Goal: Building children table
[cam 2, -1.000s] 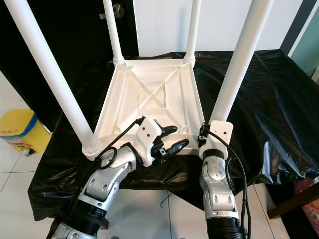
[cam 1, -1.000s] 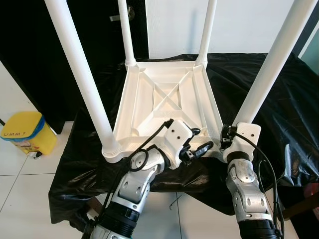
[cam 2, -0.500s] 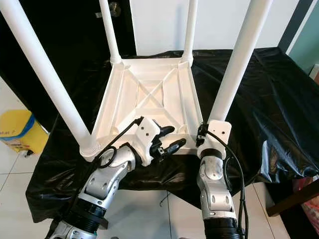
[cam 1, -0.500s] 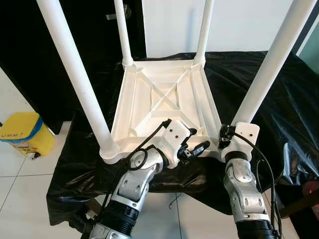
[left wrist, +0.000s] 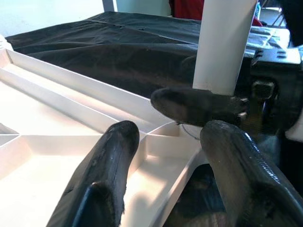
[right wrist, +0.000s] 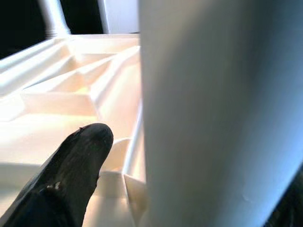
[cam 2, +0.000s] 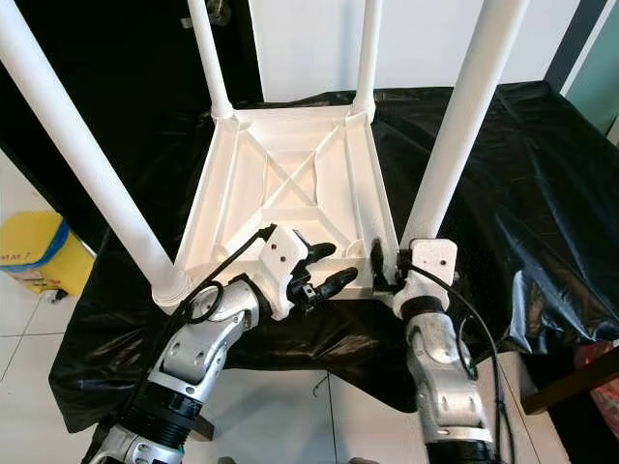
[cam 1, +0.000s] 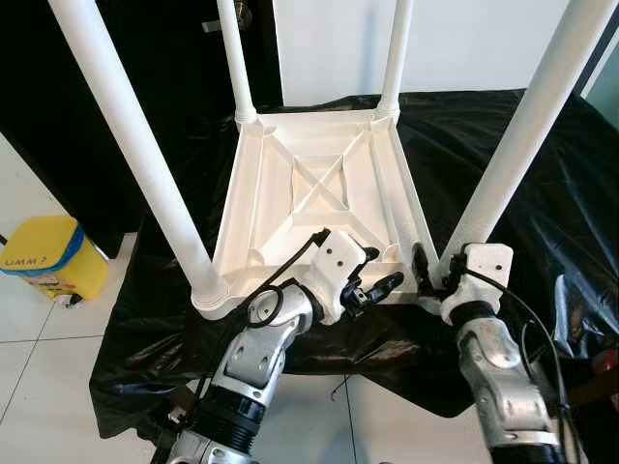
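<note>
Upturned white children's table (cam 1: 319, 198) lying top-down on the worktop (cam 1: 542, 184) under black sheeting, four white legs pointing up. Underside a shallow ribbed tray crossed by an X brace (cam 1: 324, 184), nothing lying in its compartments. Left end effector (cam 1: 372, 282) at the near rim, fingers (left wrist: 109, 175) parted, one over the inside of the corner compartment and one outside the rim, closed on nothing. Right end effector (cam 1: 426, 269) against the base of the near right leg (cam 1: 513, 145), one black finger (right wrist: 71, 175) on the inner side of the leg, the other hidden behind it, so cannot tell whether gripping. Yellow bin with a blue band below its yellow lid (cam 1: 44, 256) on the tiled floor (cam 1: 48, 377) off to the left, contents out of sight.
</note>
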